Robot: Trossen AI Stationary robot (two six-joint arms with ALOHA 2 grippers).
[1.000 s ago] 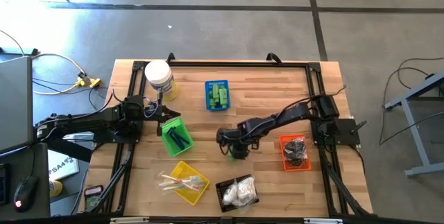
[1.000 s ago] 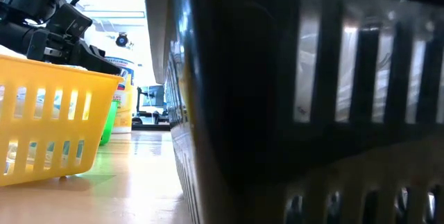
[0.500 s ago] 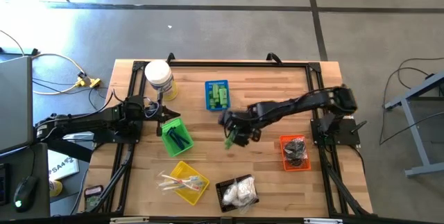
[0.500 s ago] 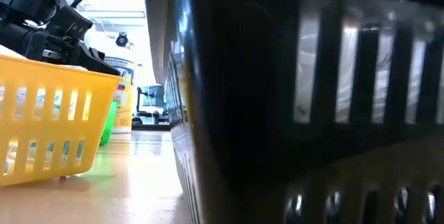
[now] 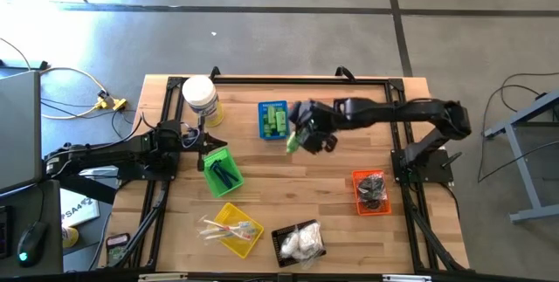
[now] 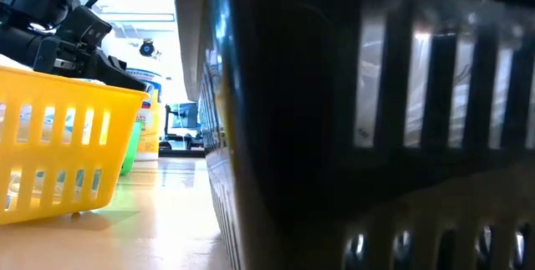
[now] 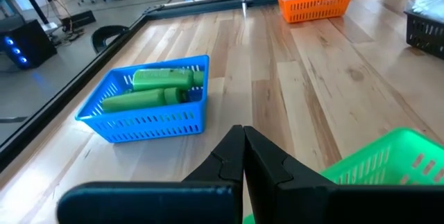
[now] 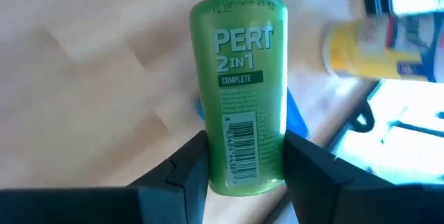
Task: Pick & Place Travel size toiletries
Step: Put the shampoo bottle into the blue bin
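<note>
My right gripper [image 5: 300, 139] hangs above the table just right of the blue basket [image 5: 273, 119], shut on a bright green little bottle [image 8: 239, 78] printed "PERT 2in1". Two more green bottles [image 7: 156, 89] lie inside the blue basket [image 7: 149, 102]. My left gripper [image 7: 243, 141] is shut on nothing and waits at the table's left, just beyond the green basket [image 5: 221, 170]. My right gripper pinches the bottle's barcode end [image 8: 243, 161], opposite the cap, between its two fingers [image 8: 187, 172], one on each narrow side. The fingers slant down from above and the right. The bottle reaches forward past them, cap end away, lifted clear of the table.
A white jar with a yellow label [image 5: 200, 99] stands at the far left. Near the front edge sit a yellow basket [image 5: 231, 230] with pale sticks and a black basket [image 5: 297, 243] with white packets. An orange basket [image 5: 371, 192] with black pieces sits at the right. The middle is bare wood.
My right gripper has risen from the middle of the table with the green bottle, rolling as it went. It has swung toward the far edge, up to the blue basket. The bottle has been lifted clear of the table.
</note>
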